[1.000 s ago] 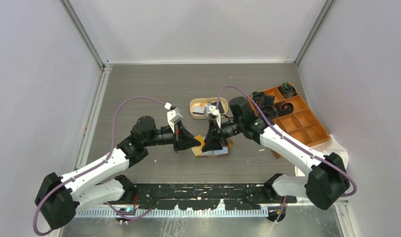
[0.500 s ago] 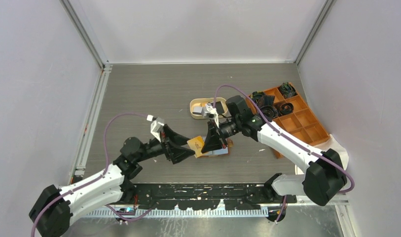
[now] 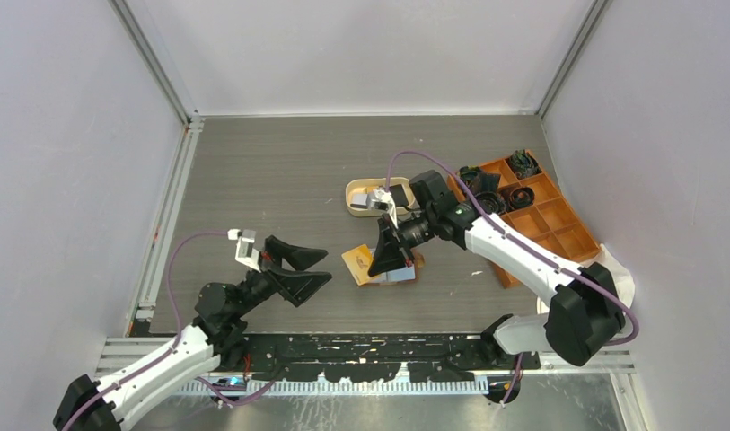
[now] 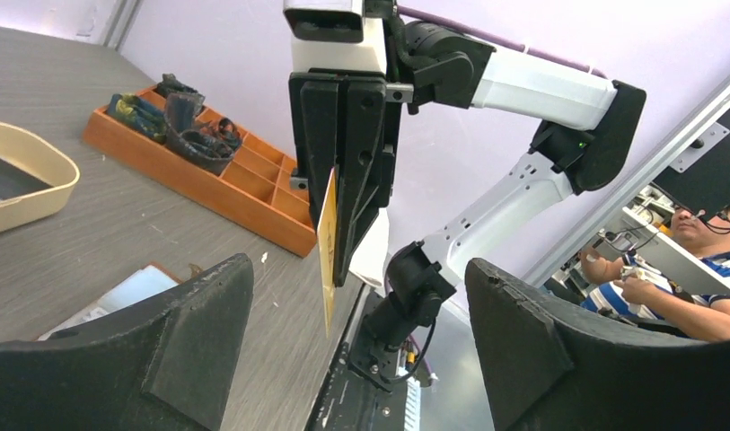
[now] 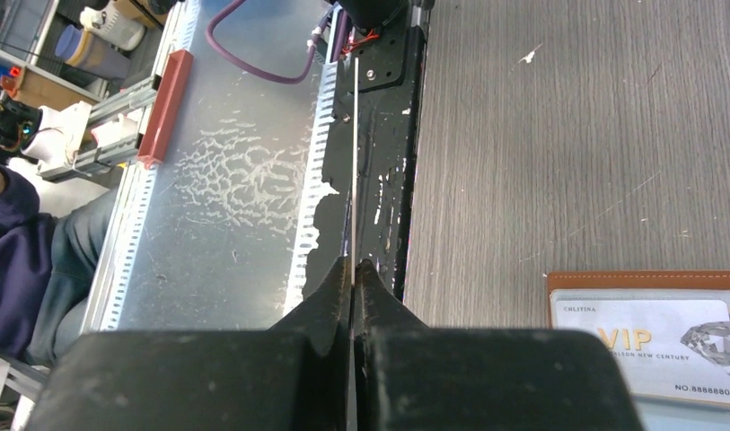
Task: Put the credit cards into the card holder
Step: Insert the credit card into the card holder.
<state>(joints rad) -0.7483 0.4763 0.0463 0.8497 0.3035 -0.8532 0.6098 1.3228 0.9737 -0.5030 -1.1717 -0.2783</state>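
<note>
My right gripper (image 3: 375, 268) is shut on an orange credit card (image 3: 356, 266), held on edge well above the table. That card shows edge-on as a thin line (image 5: 353, 180) between the pressed jaws of the right gripper (image 5: 354, 266), and as an orange strip (image 4: 328, 242) in the left wrist view. The brown card holder (image 3: 406, 275) lies open beneath and right of it, a white VIP card (image 5: 653, 346) in its slot (image 5: 644, 279). My left gripper (image 3: 327, 267) stands open and empty, well left of the card.
A cream oval tray (image 3: 352, 193) behind the holder contains more cards. The orange compartmented box (image 3: 558, 224) with dark items sits at the right by a white cloth (image 3: 612, 265). The table's near metal rail (image 5: 253, 180) lies just beyond the held card.
My left gripper opened, let go of the orange card and drew back left. The right gripper shut on the card and holds it alone.
</note>
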